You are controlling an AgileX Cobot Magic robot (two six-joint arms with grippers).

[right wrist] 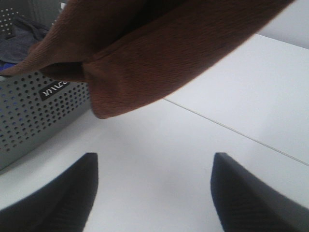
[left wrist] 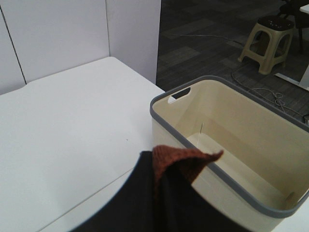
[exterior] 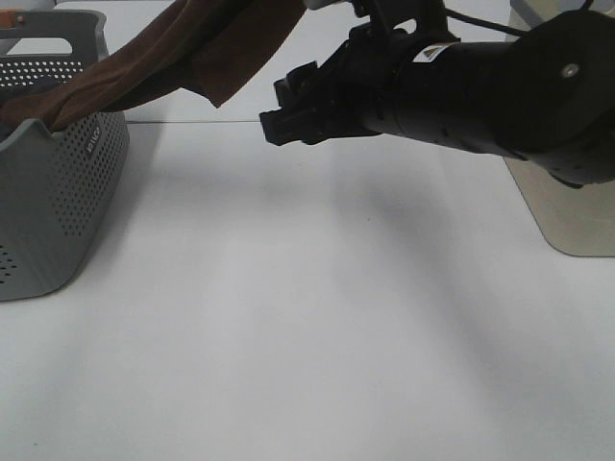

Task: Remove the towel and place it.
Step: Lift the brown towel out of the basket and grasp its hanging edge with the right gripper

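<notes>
Right fingers (right wrist: 58, 193) wide, empty, beside the hanging towel (exterior: 183, 48).
Left fingers (left wrist: 145, 198) pinch its raised end, sloping up from the basket (exterior: 58, 192).

— Entry one, your right arm?
— My right arm (exterior: 480, 96): thick matte-black barrel; one small silver screw (exterior: 571, 69) on its housing; a thin black cable (exterior: 480, 25).
— Entry two, the ends?
— My right gripper (exterior: 279, 120): blocky, black, stepped. Its fingers (right wrist: 63, 198): two dark, smooth, round-edged wedges. My left gripper (left wrist: 161, 186): plain black, blurred.
</notes>
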